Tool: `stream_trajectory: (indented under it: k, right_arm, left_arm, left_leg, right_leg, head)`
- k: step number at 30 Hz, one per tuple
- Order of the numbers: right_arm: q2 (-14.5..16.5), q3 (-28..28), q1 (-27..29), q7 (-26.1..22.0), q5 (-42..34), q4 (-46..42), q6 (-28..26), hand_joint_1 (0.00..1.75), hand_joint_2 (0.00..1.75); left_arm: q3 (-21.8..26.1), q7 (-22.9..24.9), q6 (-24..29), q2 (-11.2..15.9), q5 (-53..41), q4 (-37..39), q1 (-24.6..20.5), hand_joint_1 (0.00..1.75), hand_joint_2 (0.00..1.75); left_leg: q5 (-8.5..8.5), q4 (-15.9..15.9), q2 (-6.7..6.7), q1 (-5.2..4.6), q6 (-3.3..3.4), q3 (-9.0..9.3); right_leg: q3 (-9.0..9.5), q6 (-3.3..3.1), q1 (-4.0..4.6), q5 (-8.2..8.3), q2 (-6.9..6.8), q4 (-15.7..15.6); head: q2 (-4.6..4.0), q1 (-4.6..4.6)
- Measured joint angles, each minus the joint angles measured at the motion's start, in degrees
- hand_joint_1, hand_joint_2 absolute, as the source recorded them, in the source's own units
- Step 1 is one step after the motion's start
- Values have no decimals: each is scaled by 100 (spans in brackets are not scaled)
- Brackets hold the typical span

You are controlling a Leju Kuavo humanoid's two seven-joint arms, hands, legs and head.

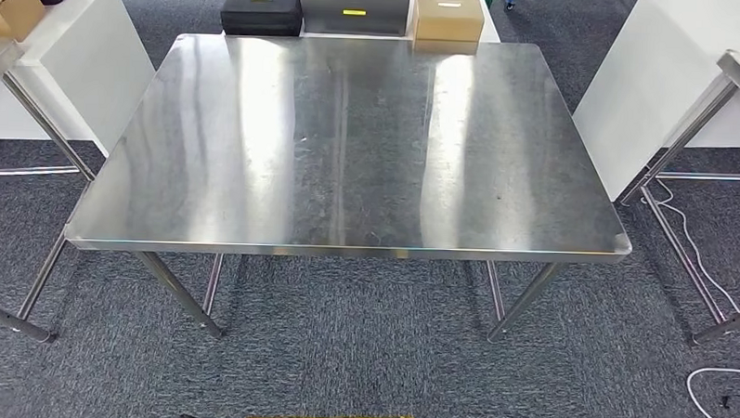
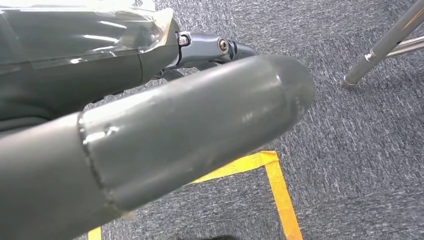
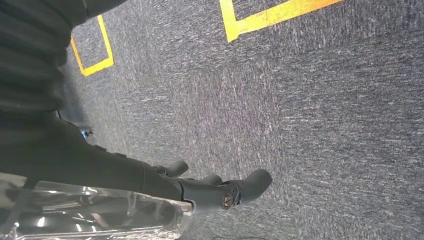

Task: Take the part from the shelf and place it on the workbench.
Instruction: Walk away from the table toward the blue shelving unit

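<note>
Left hand (image 2: 190,125) is closest to the lens: the thick grey thumb lies straight across the left wrist view. Its dark fingers (image 2: 215,47) are mostly hidden behind the thumb; cannot tell whether they are spread or closed. The hand hangs over grey carpet (image 2: 360,150) marked with yellow tape (image 2: 277,185), near a steel leg (image 2: 385,47).

Part: location cannot be told from these views.

Right hand (image 3: 200,192) hangs above the carpet. Its fingers (image 3: 255,182) are slightly bent, apart and holding nothing. Clear film covers the hand's back.

Head view: the steel surface (image 1: 350,143) stands straight ahead, bare metal with glare streaks. Beyond its far edge, on a white table, sit a black case (image 1: 262,10) and a cardboard box (image 1: 447,12). A white cable (image 1: 708,277) lies on the floor to the right.
</note>
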Motion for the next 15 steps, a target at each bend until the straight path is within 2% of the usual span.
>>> stream_trajectory:
  k: [2, 3, 4, 6, 7, 8, 9, 10, 11, 12, 13, 14, 15]
  right_arm:
    - [-3, 0, -1, 0, -1, 0, 0, 0, 175]
    - [-5, 0, -2, 0, -3, 0, 0, 0, 175]
    - [-9, 0, -2, 0, -5, 0, 0, 0, 175]
    - [-11, 0, 6, 0, -11, 0, 0, 0, 175]
    - [-13, 0, 15, 0, -13, 0, 0, 0, 175]
    - [-18, 0, 25, 0, -15, 0, 0, 0, 175]
    - [-22, 0, 34, -1, -15, 0, 0, 0, 175]
    - [-27, 0, 37, -4, -15, 0, 0, 0, 175]
    - [-26, 0, 34, -8, -14, 1, 0, 0, 175]
    - [-18, 0, 24, -13, -9, 2, 1, 0, 175]
    - [-15, 0, 12, -17, -3, 1, 2, 0, 175]
    - [-15, 0, 4, -19, 4, -1, 2, 0, 175]
    - [-17, 0, 3, -20, 11, -3, 3, 0, 175]
  left_arm:
    - [0, 2, 14, -8, -19, 0, 2, 0, 0]
    - [0, 2, 18, -15, -30, 0, 2, 0, 0]
    - [1, 2, 21, -22, -39, 0, 2, 0, 0]
    - [2, 2, 23, -26, -49, 0, 2, 0, 0]
    - [2, 2, 23, -28, -51, 0, 4, 0, 0]
    - [2, 4, 23, -34, -56, 0, 5, 0, 0]
    - [2, 6, 23, -43, -60, 0, 5, 0, 0]
    - [1, 9, 23, -50, -63, 0, 5, 0, 0]
    - [1, 14, 24, -54, -67, 0, 5, 0, 0]
    - [2, 18, 28, -46, -68, 1, 9, 0, 0]
    - [2, 21, 33, -39, -69, 1, 12, 0, 0]
    - [2, 22, 39, -34, -69, 1, 15, 0, 0]
    - [2, 22, 46, -33, -69, 1, 19, 0, 0]
  left_leg:
    - [54, -113, 16, 31, 42, 39]
    - [89, -179, 34, 49, 59, 63]
    - [119, -235, 56, 67, 69, 80]
    - [137, -255, 103, 66, 71, 62]
    - [141, -253, 127, 69, 62, 49]
    - [146, -250, 154, 77, 46, 39]
    - [150, -243, 182, 95, 20, 31]
    - [149, -226, 213, 120, -17, 23]
    - [138, -188, 248, 132, -68, 12]
    - [113, -139, 287, 139, -129, 2]
    - [88, -95, 324, 131, -188, -2]
    - [67, -64, 366, 121, -238, 2]
    - [57, -57, 407, 124, -274, 17]
  right_leg:
    - [-18, 19, 16, -29, 1, 43]
    - [-89, 19, 20, -115, 4, 181]
    - [-212, 12, 17, -252, 7, 431]
    - [-615, 17, -29, -599, 12, 1198]
    - [-778, 49, -57, -699, 12, 1510]
    - [-859, 104, -90, -715, 11, 1652]
    - [-813, 182, -125, -626, 4, 1544]
    - [-653, 274, -164, -464, -28, 1212]
    - [-447, 357, -204, -286, -130, 786]
    - [-295, 398, -216, -132, -240, 438]
    - [-208, 378, -217, -38, -317, 227]
    - [-198, 314, -206, 3, -357, 167]
    - [-233, 232, -184, 18, -313, 200]
  head:
    - [0, 1]
    - [0, 5]
    - [0, 8]
    - [0, 10]
    - [0, 10]
    - [0, 8]
    - [0, 10]
    - [0, 11]
    - [0, 14]
    - [0, 24]
    - [0, 18]
    - [0, 11]
    - [0, 0]
